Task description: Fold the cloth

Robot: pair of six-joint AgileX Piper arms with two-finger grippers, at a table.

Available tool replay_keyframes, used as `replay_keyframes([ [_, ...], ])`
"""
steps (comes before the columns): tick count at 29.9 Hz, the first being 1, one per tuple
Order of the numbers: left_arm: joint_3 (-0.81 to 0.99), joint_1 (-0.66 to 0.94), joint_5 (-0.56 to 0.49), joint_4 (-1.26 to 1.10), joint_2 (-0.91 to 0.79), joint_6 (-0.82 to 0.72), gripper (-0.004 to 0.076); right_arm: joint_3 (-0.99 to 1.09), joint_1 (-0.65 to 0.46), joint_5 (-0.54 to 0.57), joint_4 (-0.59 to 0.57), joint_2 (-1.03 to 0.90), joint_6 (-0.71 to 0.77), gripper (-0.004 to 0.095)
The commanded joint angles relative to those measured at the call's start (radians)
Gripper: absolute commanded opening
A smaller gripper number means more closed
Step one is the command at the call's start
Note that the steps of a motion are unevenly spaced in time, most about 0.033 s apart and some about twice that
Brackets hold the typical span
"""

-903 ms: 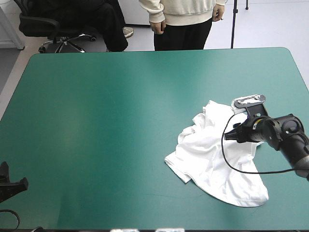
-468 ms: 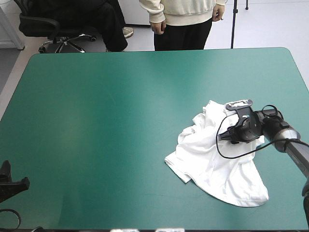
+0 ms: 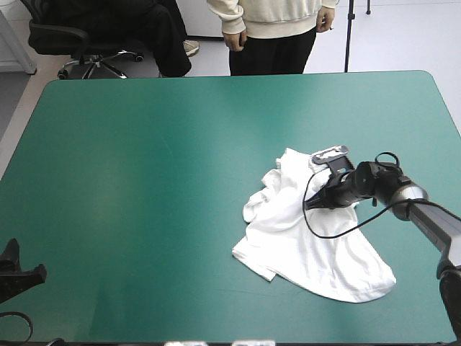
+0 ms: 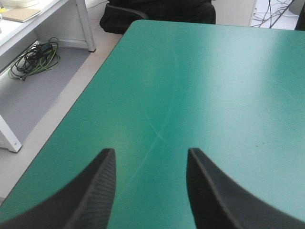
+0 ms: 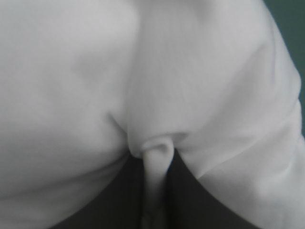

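T-shirt (image 3: 302, 238) lies crumpled right of centre in the high view, toward the lower right, on the teal-green cover (image 3: 144, 180). Compared with just before, the whole heap sits further toward the picture's left. Its upper lobe and its lower left corner have both slid that way, and the cloth bunches more tightly at the heap's upper left.

The right gripper (image 3: 317, 202) has travelled the same way, from the heap's right side to over its upper middle. In the right wrist view its black fingers (image 5: 109, 200) are all but closed, pinching a narrow ridge of white fabric between them, and cloth fills nearly everything ahead.

I judge that the arm is dragging the shirt by this pinched ridge, not merely reaching for it. This looks like an early step: the garment is being hauled toward the table's middle, and no fold is made yet.

The left gripper (image 3: 18, 274) sits in the lower left corner of the high view, well apart from the shirt. Its fingers (image 4: 95, 191) are spread over bare cover. With only 1 gripper on the cloth, the shirt is likely to bunch as it is dragged, not flatten.
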Motion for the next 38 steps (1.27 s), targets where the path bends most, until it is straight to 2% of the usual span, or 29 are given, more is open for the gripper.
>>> replay_keyframes([
  [1,-0.022,-0.001,-0.083,0.030,0.014,-0.010,0.0338,-0.056,0.089,0.003,0.082,-0.007,-0.035,-0.0015],
  [11,-0.022,-0.001,-0.102,-0.046,0.014,-0.011,0.0338,-0.288,0.389,0.011,0.111,0.100,-0.016,-0.0015],
  [17,-0.022,-0.001,-0.096,-0.139,0.014,0.015,0.0338,-0.463,0.481,0.063,0.109,0.216,0.002,-0.0015],
  [22,-0.022,-0.001,-0.095,-0.242,0.014,0.057,0.0338,-0.577,0.489,0.068,0.111,0.261,0.024,-0.0011],
  [24,-0.022,-0.001,-0.095,-0.286,0.016,0.096,0.0338,-0.607,0.489,0.084,0.108,0.263,0.024,0.0051],
  [26,-0.022,-0.001,-0.095,-0.324,0.021,0.126,0.0338,-0.624,0.489,0.094,0.106,0.263,0.024,0.0181],
  [28,-0.022,-0.001,-0.095,-0.371,0.036,0.182,0.0339,-0.638,0.489,0.117,0.103,0.257,0.024,0.0385],
  [31,-0.022,-0.001,-0.095,-0.438,0.075,0.249,0.0352,-0.641,0.489,0.142,0.101,0.237,0.030,0.0606],
  [32,-0.022,-0.001,-0.095,-0.449,0.093,0.254,0.0362,-0.641,0.489,0.156,0.096,0.226,0.030,0.0634],
  [34,-0.022,-0.001,-0.095,-0.481,0.135,0.256,0.0383,-0.641,0.489,0.188,0.071,0.197,0.038,0.0624],
  [38,-0.022,-0.001,-0.114,-0.566,0.218,0.275,0.0407,-0.639,0.488,0.264,-0.102,0.117,0.129,0.0575],
])
